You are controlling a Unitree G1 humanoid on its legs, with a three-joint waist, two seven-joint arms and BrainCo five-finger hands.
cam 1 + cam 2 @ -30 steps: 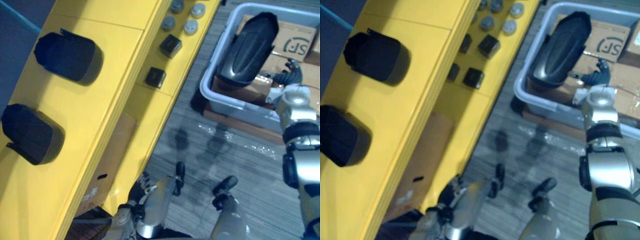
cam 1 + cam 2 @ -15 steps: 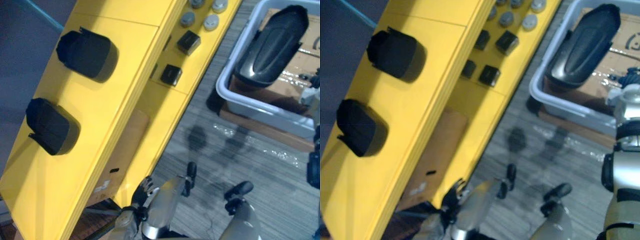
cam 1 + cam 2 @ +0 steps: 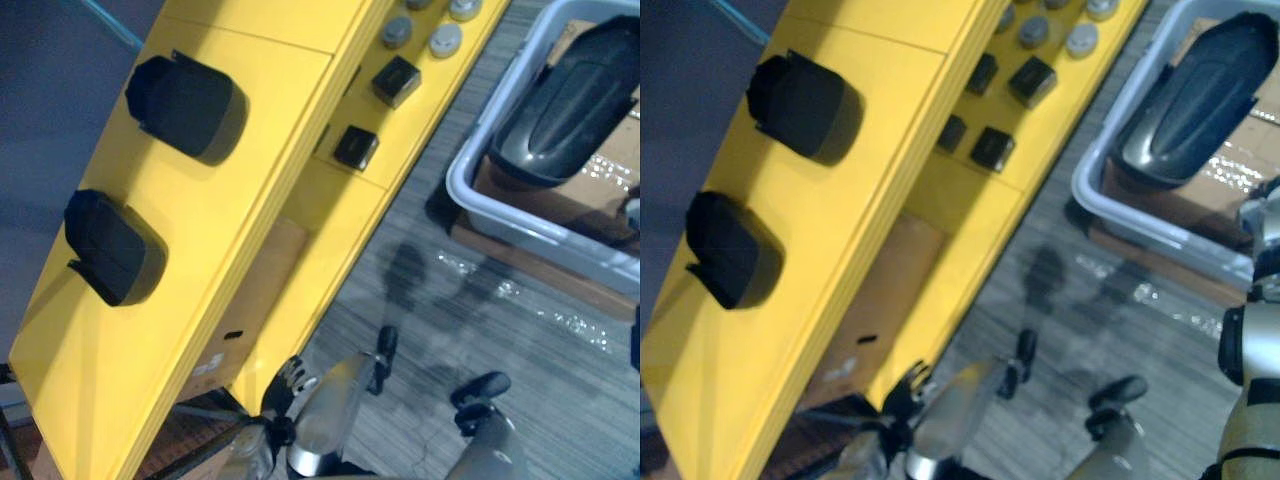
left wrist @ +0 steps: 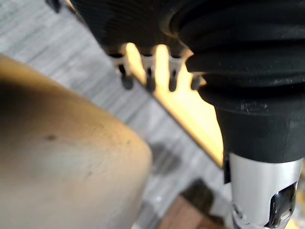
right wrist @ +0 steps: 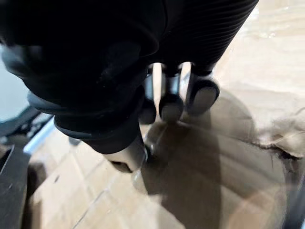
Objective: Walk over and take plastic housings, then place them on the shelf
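Observation:
Two black plastic housings (image 3: 185,105) (image 3: 110,248) lie on the top board of the yellow shelf (image 3: 260,150). A larger black housing (image 3: 572,100) leans in the grey bin (image 3: 470,195) at the right, on cardboard. My right hand (image 5: 171,102) hangs over brown cardboard (image 5: 238,71) with its fingers curled and nothing between them; its arm (image 3: 1255,340) stands at the right edge by the bin. My left hand (image 3: 288,383) hangs low beside the shelf's near end, its fingers (image 4: 148,81) straight and empty.
Small black boxes (image 3: 396,80) (image 3: 355,148) and grey discs (image 3: 445,40) sit on a lower shelf board. A cardboard box (image 3: 262,290) stands under the shelf. Grey striped floor (image 3: 450,330) lies between shelf and bin.
The whole picture has shifted, so the camera has moved. My right hand, earlier spread over the cardboard beside the bin's housing, has curled its fingers. The left hand hangs as before.

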